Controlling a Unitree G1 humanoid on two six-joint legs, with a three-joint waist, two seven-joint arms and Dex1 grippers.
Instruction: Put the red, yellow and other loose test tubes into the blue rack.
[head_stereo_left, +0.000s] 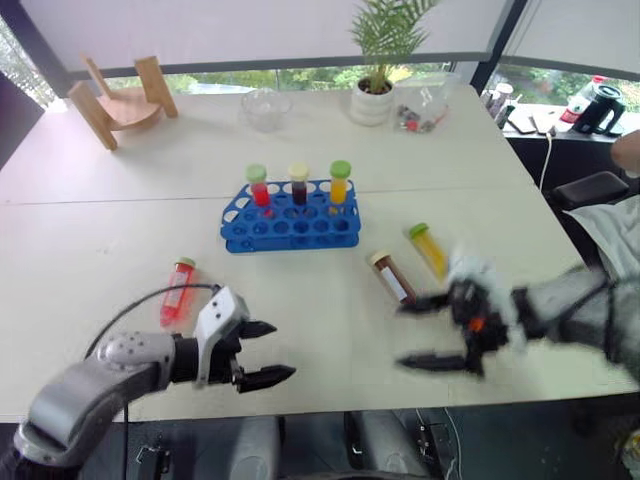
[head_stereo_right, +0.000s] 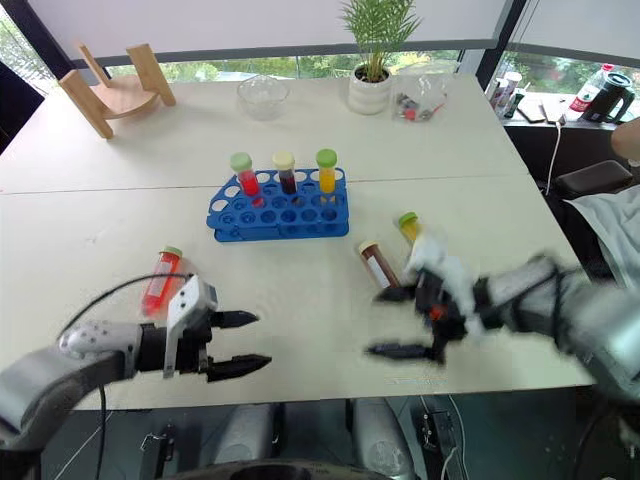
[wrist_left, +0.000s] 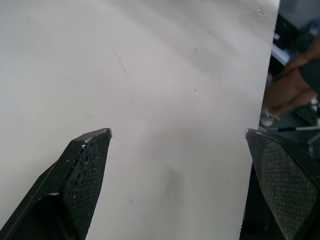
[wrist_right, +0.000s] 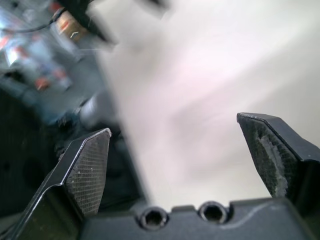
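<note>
**Reaching for the loose tubes**

Both empty and spread wide: left gripper (head_stereo_left: 268, 352) lower left beside red tube (head_stereo_left: 178, 291), right gripper (head_stereo_left: 428, 332) lower right near brown tube (head_stereo_left: 392, 277) and yellow tube (head_stereo_left: 428, 249). Blue rack (head_stereo_left: 290, 226) at centre. Next, probably: settling over one tube and closing

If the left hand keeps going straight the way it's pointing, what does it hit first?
Probably just the bare table: the open left hand points right and slightly down, with no tube in its line. Depth is uncertain.
</note>
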